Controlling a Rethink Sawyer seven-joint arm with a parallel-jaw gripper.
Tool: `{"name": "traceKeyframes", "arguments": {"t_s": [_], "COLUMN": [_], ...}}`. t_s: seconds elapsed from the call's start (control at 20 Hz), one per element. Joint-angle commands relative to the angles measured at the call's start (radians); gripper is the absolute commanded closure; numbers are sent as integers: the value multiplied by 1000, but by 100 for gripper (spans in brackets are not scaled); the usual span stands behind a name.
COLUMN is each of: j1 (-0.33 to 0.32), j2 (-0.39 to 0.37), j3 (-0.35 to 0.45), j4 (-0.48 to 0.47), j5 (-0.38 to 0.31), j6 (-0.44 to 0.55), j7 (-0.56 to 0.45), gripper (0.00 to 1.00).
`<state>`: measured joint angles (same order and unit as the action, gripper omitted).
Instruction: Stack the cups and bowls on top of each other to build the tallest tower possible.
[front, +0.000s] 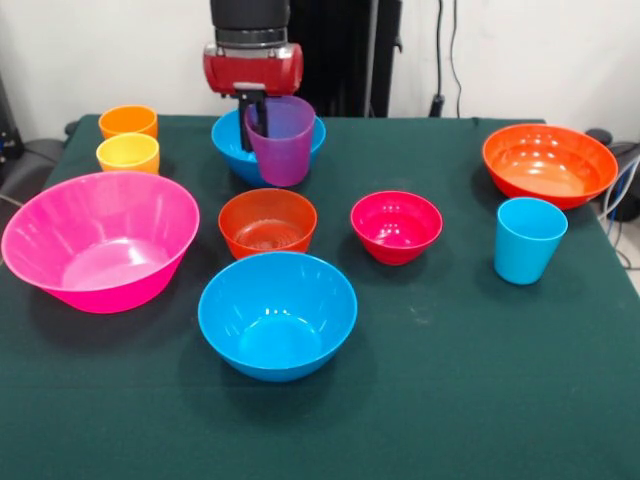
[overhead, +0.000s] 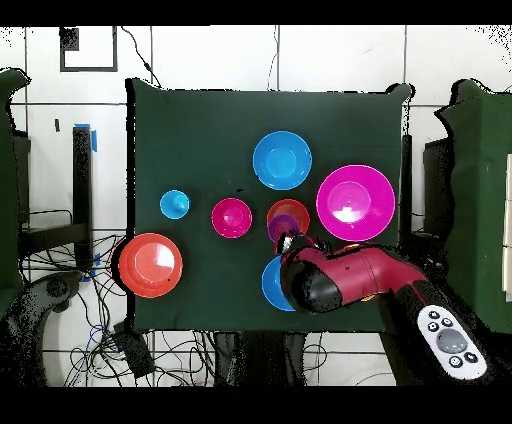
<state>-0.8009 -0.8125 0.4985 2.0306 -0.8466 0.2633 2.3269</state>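
purple cup in the pincer

your gripper (front: 252, 112) is clamped on the rim of the purple cup (front: 282, 140), one finger inside the wall. the cup hangs upright, lifted in front of the far blue bowl (front: 228, 140). the arm (overhead: 345, 278) comes straight down from above.

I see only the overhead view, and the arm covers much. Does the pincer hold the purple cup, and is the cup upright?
Observer: Yes. From the front, the pincer grips the purple cup at its rim, mouth up.
Operator: Does it touch the small orange bowl?
Observer: It seems not. Its base hangs just above the small orange bowl.
Operator: I find no short cups.
Observer: The orange cup and the yellow cup stand upright behind the pink bowl, under the arm in your view.
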Motion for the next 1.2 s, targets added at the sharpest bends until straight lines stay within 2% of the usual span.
{"name": "traceKeyframes", "arguments": {"t_s": [0.05, 0.25, 0.8, 1.0, 1.2], "j1": [27, 75, 187, 179, 142], "j2": [-17, 43, 172, 167, 138], "j3": [81, 19, -101, -98, -59], "j4": [30, -8, -132, -143, -135], "j5": [0, -71, -149, -134, -107], "j6": [93, 18, -103, -95, -53], "j7": [-154, -75, 29, -5, -65], "gripper": [100, 100, 100, 100, 100]}}
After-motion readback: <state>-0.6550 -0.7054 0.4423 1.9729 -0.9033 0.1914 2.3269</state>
